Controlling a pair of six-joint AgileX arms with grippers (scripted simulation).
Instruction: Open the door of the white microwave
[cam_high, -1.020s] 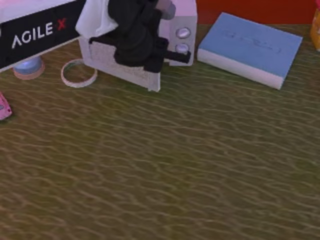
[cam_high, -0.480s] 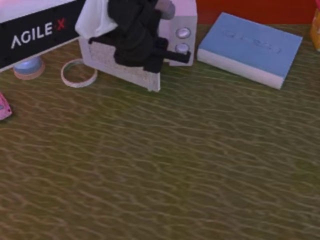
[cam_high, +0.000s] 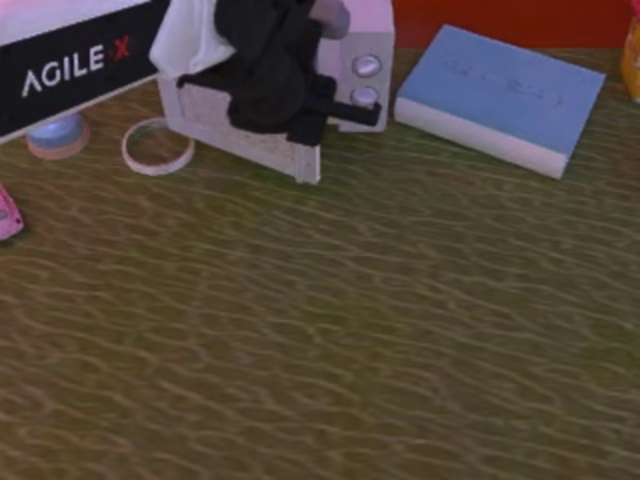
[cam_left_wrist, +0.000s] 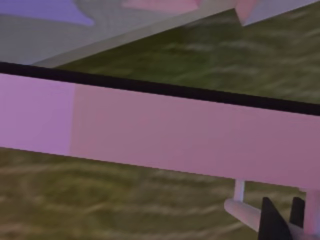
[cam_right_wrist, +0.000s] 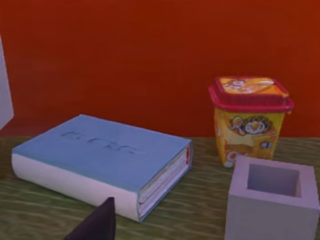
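Note:
The white microwave (cam_high: 365, 40) stands at the back of the table, two silver knobs (cam_high: 366, 66) on its front right. Its door (cam_high: 250, 145), with a speckled mesh window, is swung partly out, its free edge toward the table's middle. My left gripper (cam_high: 312, 125) hangs over the door's free edge. In the left wrist view the door (cam_left_wrist: 175, 135) is a broad pink-white band, and my left gripper (cam_left_wrist: 286, 221) is shut on the door's pale handle bar (cam_left_wrist: 245, 209). My right arm is out of the top view. One dark finger (cam_right_wrist: 100, 222) shows in its wrist view.
A blue-covered book (cam_high: 500, 85) lies right of the microwave. A yellow tub with a red lid (cam_right_wrist: 250, 120) and a white open cube (cam_right_wrist: 272, 200) stand right of the book. A white ring (cam_high: 157, 146) and a small round dish (cam_high: 57, 135) sit at the left.
Almost nothing differs. The left gripper and the door it holds have shifted only very slightly.

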